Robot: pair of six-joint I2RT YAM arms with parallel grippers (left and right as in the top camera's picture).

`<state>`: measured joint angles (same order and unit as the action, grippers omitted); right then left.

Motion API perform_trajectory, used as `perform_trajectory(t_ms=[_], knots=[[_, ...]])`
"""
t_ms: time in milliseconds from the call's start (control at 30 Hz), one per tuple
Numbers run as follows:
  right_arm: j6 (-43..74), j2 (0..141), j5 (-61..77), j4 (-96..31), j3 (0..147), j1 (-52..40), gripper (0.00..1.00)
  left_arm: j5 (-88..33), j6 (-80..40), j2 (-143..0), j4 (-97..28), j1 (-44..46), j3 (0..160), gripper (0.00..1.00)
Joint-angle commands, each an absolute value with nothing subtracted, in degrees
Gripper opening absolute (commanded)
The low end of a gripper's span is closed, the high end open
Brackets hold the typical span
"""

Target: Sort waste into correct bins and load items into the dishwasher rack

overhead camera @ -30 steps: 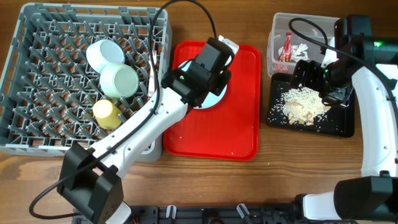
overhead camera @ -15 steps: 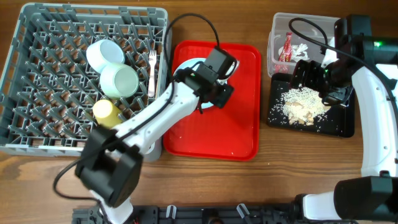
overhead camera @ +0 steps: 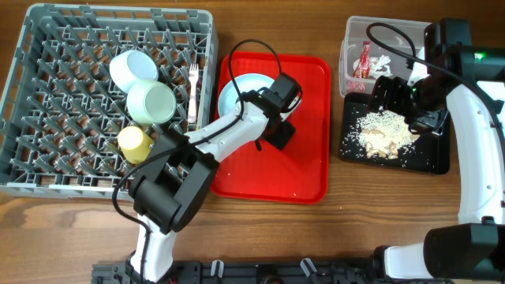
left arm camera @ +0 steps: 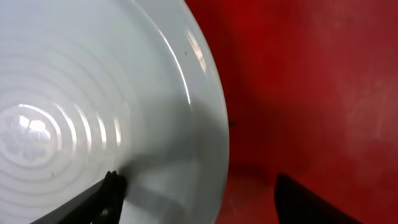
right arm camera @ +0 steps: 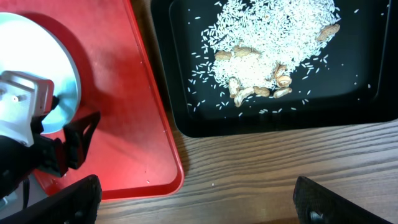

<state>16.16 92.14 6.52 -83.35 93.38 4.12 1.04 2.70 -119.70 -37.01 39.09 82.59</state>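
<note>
Over the red serving tray [overhead camera: 309,170], the left gripper [left arm camera: 196,179] is released, jaws astride the rim of the pale blue plate [left arm camera: 93,93] lying there. Its arm stretches diagonally from beside the dishwasher rack [overhead camera: 31,186]. The right gripper [right arm camera: 198,186], also spread, hovers above the black tray [right arm camera: 373,93] and its food scraps [right arm camera: 267,25].

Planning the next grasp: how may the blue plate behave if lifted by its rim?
The plate looks glossy, so probably slippery. It seems rigid, likely no flexing. Lying flat on the tray, it probably slides, not rolls.

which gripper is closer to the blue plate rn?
Left. The left gripper is open over the plate rim on the red tray; the right gripper hangs over the black tray.
</note>
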Motion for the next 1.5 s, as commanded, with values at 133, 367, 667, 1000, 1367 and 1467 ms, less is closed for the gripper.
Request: perform_trajectory(t_ms=[133,367,667,1000,1367,1467], knots=[[14.98,91.53,5.93,-83.33,94.37,4.14,1.00,7.66,2.81,-125.93,-36.18,39.64,82.50,0.09],[14.98,91.53,5.91,-83.18,94.37,4.14,1.00,11.49,3.99,-126.02,-34.81,41.87,82.52,0.04],[14.79,91.53,5.91,-83.20,94.37,4.14,1.00,26.89,4.36,-125.78,-35.77,45.82,83.13,0.04],[14.79,91.53,5.91,-83.22,94.37,4.14,1.00,34.63,5.80,-121.84,-36.93,47.94,84.29,0.04],[14.79,91.53,5.93,-83.26,94.37,4.14,1.00,33.69,5.87,-110.72,-36.38,47.94,84.47,0.04],[14.81,91.53,5.93,-83.29,94.37,4.14,1.00,31.66,7.29,-107.79,-36.03,47.86,84.47,0.04]])
